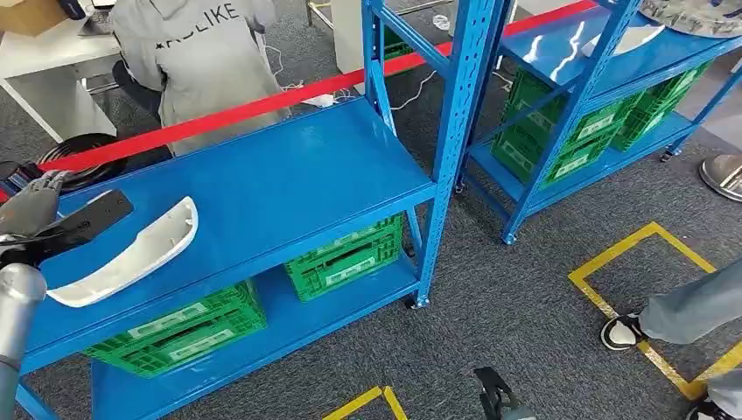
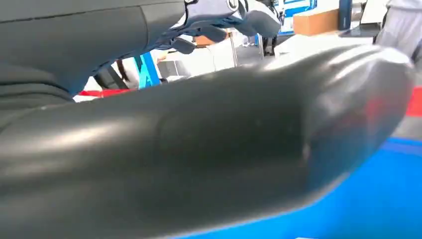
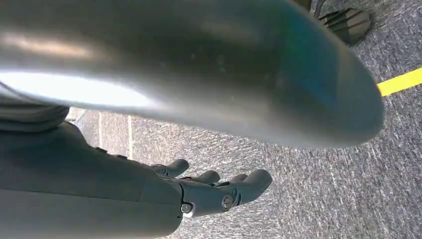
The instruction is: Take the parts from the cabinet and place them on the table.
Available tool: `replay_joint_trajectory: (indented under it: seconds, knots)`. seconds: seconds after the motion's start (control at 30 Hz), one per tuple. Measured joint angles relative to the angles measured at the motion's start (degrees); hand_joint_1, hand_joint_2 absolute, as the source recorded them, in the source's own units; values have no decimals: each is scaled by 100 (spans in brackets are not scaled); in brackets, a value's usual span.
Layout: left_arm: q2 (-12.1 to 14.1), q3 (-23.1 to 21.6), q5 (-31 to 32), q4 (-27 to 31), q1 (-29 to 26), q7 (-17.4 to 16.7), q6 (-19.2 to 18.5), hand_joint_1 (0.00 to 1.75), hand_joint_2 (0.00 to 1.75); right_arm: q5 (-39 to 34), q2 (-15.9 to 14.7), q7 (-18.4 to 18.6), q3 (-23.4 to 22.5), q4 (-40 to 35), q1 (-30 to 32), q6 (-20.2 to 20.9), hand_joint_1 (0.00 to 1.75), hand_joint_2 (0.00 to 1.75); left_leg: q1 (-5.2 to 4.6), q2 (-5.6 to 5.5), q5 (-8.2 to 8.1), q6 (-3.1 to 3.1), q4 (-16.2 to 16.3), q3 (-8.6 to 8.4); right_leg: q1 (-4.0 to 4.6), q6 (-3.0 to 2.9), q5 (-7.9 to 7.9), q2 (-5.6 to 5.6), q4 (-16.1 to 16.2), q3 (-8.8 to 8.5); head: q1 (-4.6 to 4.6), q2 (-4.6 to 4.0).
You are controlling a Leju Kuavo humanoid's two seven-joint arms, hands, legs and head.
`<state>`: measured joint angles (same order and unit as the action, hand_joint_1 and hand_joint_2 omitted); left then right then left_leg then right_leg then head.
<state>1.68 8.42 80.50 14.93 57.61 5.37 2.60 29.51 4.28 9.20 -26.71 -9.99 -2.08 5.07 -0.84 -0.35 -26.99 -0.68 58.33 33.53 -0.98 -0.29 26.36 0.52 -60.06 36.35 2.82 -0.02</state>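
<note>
The left hand (image 1: 33, 206) is over the blue shelf (image 1: 280, 184), holding nothing. A white part (image 1: 131, 255) lies on the shelf just beyond the hand. The right hand (image 3: 199, 191) hangs over the carpet, fingers loosely apart and holding nothing.

The back of a person's grey jacket (image 1: 197, 52) carries dark capital letters; the part showing reads "LIKE", with the letters before it creased and unclear. The green crates (image 1: 346, 258) under the blue shelf bear pale labels, too small and blurred to read.
</note>
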Motion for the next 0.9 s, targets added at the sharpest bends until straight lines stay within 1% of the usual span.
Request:
replay_joint_trajectory:
  seconds: [0.07, 0.1, 0.17, 0.2, 0.3, 0.53, 0.63, 0.7, 0.73, 0.9]
  knots:
    - [0, -22, -70, -11, -93, 31, -109, 0, 0, 22, 0, -2, 0, 0, -1, 2, 0, 0, -1, 1, 0, 12, -18, -20, 0, -17, 11, -1, 0, -12, 2, 0]
    - [0, -28, -116, -20, -161, 68, -175, 0, 0, 33, 0, -4, 0, 0, -5, 2, 0, 0, -1, 1, -3, 40, -24, -28, 2, -21, 14, -1, 0, -17, 4, 0]
    - [0, -31, -245, -35, -312, 208, -322, 0, 0, 33, 0, -13, 0, 0, -6, 0, 0, 0, 4, 1, 4, 138, -42, -37, 4, -28, 19, -3, -1, -19, 4, 0]
    - [0, -31, -304, -37, -382, 289, -372, 0, 0, 33, 0, -13, 0, 0, -6, 0, 0, 0, 4, 1, 3, 151, -44, -38, 5, -29, 19, -3, -1, -19, 4, 2]
    - [-2, -31, -577, -37, -586, 680, -475, 0, 0, 24, 0, -9, -2, 0, -2, -18, 0, 0, 3, 1, 4, 153, -44, -37, 3, -29, 19, -4, -1, -22, 6, 0]
    - [-50, -28, -979, 7, -995, 1469, -461, 0, 0, -61, 0, 42, -63, 0, 4, -39, 0, 0, -1, 1, 0, 148, -39, -38, -18, -22, 16, -8, 17, -38, 6, 0]
    - [-122, -31, -1019, 39, -1217, 1648, -370, 0, 0, -79, 0, 94, -109, 0, 6, -72, 0, 0, -3, 0, -3, 143, -38, -38, -20, -16, 14, -10, 26, -45, 6, 0]
    - [-177, -31, -1047, 65, -1361, 1685, -269, 0, 0, -81, 0, 92, -127, 0, 6, -105, 0, 0, -4, 0, -8, 135, -37, -38, -20, -13, 12, -10, 36, -49, 6, 0]
    - [-214, -31, -1075, 65, -1420, 1692, -238, 0, 175, -87, 0, 90, -136, 0, 7, -114, 0, 0, -4, 0, -9, 134, -35, -38, -20, -10, 11, -10, 37, -50, 6, 0]
    - [-382, -98, -1383, 122, -1614, 1710, -114, 0, 175, -103, 0, 2, -173, 0, 9, -116, 0, 0, -5, 0, -17, 122, -25, -36, -20, 2, 14, -12, 39, -56, 6, 0]
